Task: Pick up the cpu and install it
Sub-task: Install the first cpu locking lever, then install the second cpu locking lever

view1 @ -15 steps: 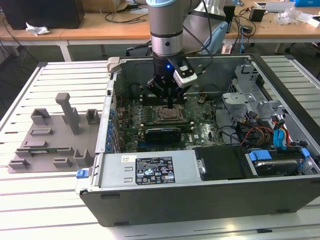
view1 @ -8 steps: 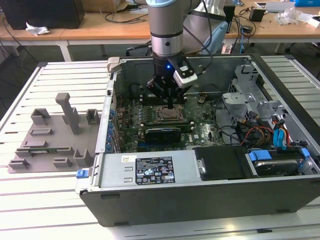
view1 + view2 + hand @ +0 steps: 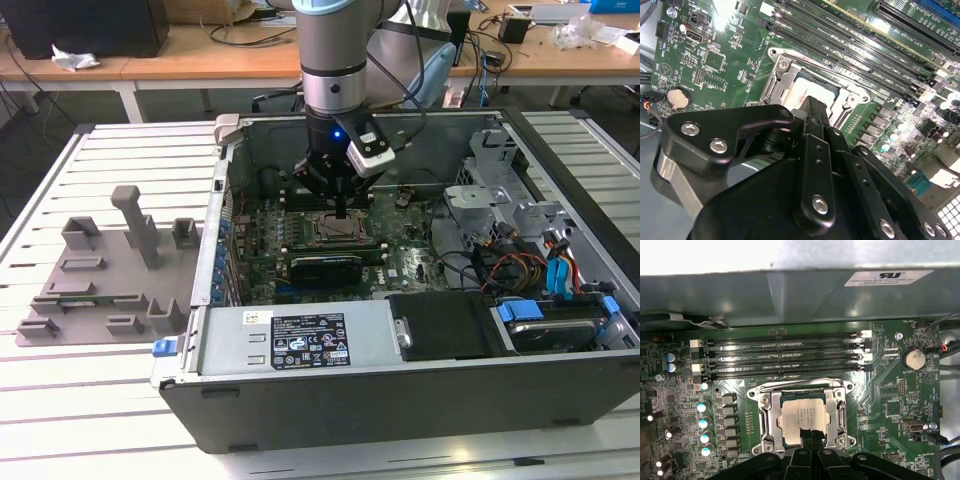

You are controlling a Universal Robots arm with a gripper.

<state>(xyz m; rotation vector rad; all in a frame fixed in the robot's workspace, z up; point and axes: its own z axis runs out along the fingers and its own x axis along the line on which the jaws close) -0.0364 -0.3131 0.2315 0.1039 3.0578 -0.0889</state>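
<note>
The cpu, a flat square chip with a silvery top, lies inside the open metal-framed socket on the green motherboard. In the second wrist view the cpu shows as a pale square just past the fingertips. My gripper points straight down over the chip's edge, and its two black fingers are pressed together with nothing between them. In the exterior view the gripper stands inside the computer case, directly above the socket. Whether the tips touch the chip cannot be told.
Several black memory slots run beside the socket, with the case wall beyond them. A long black expansion card lies near the socket. A power supply and drive bay fill the case front. A grey foam tray sits outside.
</note>
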